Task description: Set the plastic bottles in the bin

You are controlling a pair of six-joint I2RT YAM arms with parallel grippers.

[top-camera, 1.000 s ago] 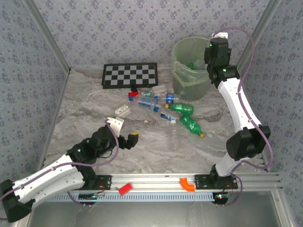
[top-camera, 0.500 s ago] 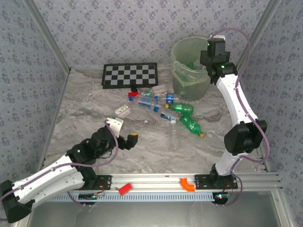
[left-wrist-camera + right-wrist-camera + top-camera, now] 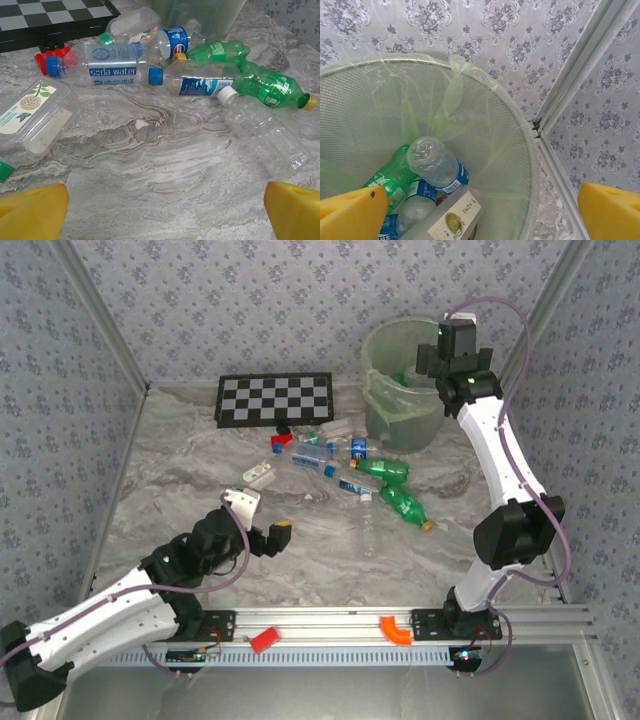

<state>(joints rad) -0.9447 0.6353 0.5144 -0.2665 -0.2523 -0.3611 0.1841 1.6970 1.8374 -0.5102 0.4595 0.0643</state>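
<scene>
Several plastic bottles [image 3: 345, 468] lie scattered mid-table: green ones [image 3: 265, 85], a clear "soda water" one [image 3: 112, 65] and a clear white-capped one [image 3: 265, 137]. My left gripper [image 3: 265, 520] hovers open near the front left, short of them, with bare table between its yellow fingers [image 3: 30, 215]. The pale-green bin [image 3: 400, 420] stands at the back right. Over its mouth my right gripper [image 3: 480, 215] is open, holding nothing. Inside the bin [image 3: 520, 150] lie a clear blue-labelled bottle [image 3: 437, 167], a green bottle [image 3: 390, 180] and a clear labelled box [image 3: 452, 220].
A chequered board [image 3: 275, 398] lies flat at the back, left of the bin. A small red block [image 3: 281, 439] and a clear lidded container [image 3: 35, 115] sit by the bottles. Patterned walls close in on three sides. Red [image 3: 263, 640] and orange [image 3: 396, 628] pieces rest on the front rail.
The right wrist has shifted a little left and farther over the bin's mouth. The left arm and the bottles on the table have not moved.
</scene>
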